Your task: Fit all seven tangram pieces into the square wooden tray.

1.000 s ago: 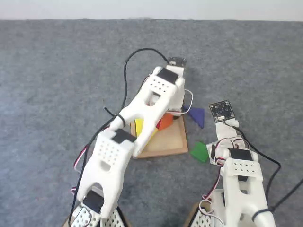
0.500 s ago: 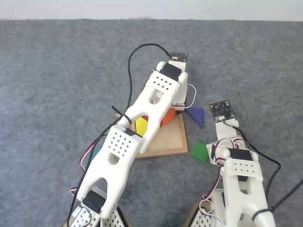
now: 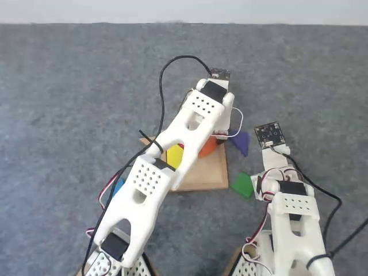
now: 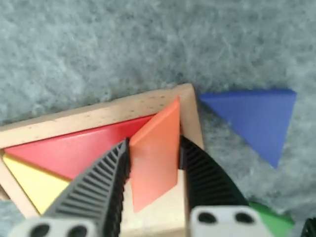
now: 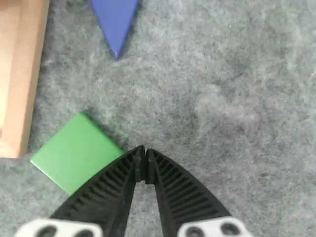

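The left end effector (image 4: 154, 143) is clamped on the orange parallelogram (image 4: 155, 168), one finger on each of its two long sides. The piece's sharp tip points ahead of the fingertips into a corner of the tray (image 4: 98, 116). The red triangle (image 4: 74, 150) lies in the tray just beside one finger and seems to meet the orange edge there, with the yellow piece (image 4: 37, 185) behind it. Bare wood shows under and behind the held piece.

The step in hand looks like seating the orange parallelogram in that corner. To do it well:

- Line its outer edge up with the rim beside the other finger.
- Lower it until it lies flat.
- Part the fingers only a little, since the red piece and the rim leave little room on either side.

I cannot tell whether the tip rides on the rim. If it does, draw the piece slightly back towards the wrist before letting go.

The blue triangle (image 4: 256, 116) lies on the worktop (image 3: 69, 86) beyond the corner, outside the tray. The right end effector (image 5: 145, 150) is pinched closed on nothing, and the green square (image 5: 74, 158) lies just beside its tips.
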You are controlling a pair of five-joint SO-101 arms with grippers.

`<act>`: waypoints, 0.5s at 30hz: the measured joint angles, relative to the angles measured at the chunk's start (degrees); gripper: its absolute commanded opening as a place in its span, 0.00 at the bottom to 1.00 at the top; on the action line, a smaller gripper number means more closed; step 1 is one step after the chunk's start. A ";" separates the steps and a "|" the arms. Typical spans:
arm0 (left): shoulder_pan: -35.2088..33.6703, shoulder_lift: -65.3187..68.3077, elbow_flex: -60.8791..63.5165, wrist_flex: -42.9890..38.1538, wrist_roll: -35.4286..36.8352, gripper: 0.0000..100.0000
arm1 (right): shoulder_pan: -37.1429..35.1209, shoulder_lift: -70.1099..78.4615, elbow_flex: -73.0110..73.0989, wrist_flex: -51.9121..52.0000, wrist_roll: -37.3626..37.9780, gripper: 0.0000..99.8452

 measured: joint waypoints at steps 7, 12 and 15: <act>0.00 -0.26 0.44 0.18 -0.35 0.23 | 0.00 0.00 0.00 0.00 0.00 0.01; 0.09 -2.20 0.88 0.18 -2.46 0.23 | 0.00 0.00 0.00 -0.70 0.00 0.01; 0.88 -5.27 1.93 0.18 -5.10 0.23 | 0.00 0.00 0.00 -1.05 0.00 0.01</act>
